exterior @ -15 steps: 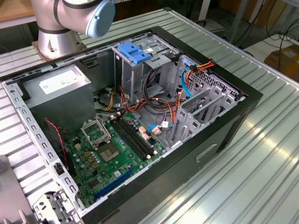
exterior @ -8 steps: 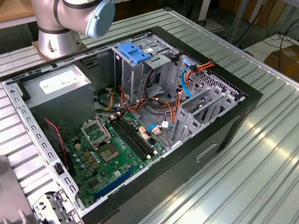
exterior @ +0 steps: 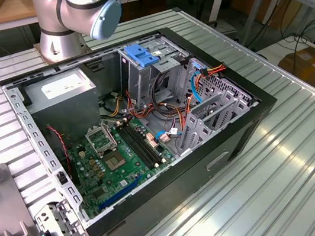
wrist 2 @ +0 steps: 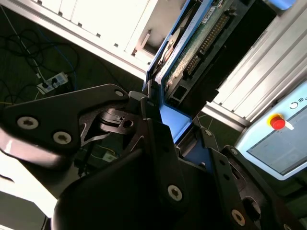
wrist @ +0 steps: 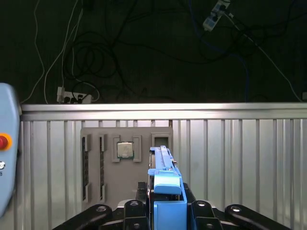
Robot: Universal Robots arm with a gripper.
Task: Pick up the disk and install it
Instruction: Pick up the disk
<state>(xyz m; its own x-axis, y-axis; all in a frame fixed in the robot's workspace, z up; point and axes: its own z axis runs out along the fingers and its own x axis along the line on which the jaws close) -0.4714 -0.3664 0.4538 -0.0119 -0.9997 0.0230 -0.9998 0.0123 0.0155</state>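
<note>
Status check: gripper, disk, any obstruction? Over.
Gripper shut on the disk by its blue frame. Disk aloft above the grey parts tray, not in the computer case. Nothing touching it.

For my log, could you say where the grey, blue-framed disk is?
Both wrist views show the disk clamped in the black gripper, with the grey parts tray beyond it.

Disk (wrist: pixel 163 168) in gripper (wrist: pixel 165 199) — over table (wrist: pixel 240 158)

exterior view above case (exterior: pixel 223 154), both wrist views hugging end effector (wrist: pixel 165 194) (wrist 2: pixel 160 117)
</note>
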